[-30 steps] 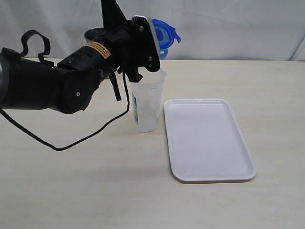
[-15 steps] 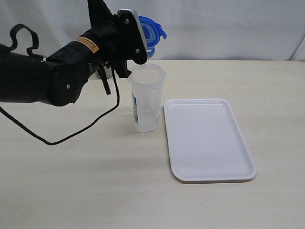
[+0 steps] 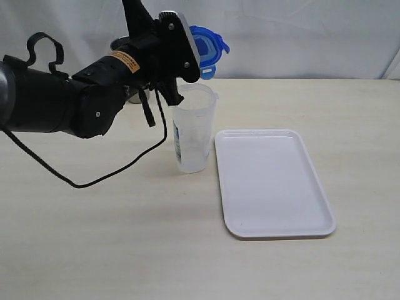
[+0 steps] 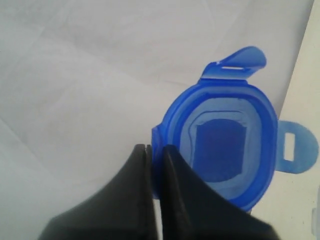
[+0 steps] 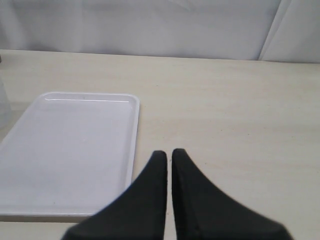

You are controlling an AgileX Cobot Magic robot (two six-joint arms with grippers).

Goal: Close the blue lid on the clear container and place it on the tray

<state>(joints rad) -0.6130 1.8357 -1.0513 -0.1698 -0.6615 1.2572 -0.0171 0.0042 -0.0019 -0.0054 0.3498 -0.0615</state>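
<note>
Holding blue lid [image 3: 209,49] by rim, left gripper [image 4: 151,148] clamping tight on it, lid hovering on edge above open container [image 3: 194,128]. Container standing just beside tray [image 3: 275,187], not on it. Right gripper [image 5: 169,153] resting closed, empty. 2 steps remaining: lidding, placing.

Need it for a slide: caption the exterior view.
Left pincer holds the lid above the open container, tray beside it.

Counter [image 3: 125,250]: pale wood grain. White cloth backdrop [image 3: 300,31] behind it. A metal cup [image 3: 120,44], apparently, stands mostly hidden at rear.
</note>
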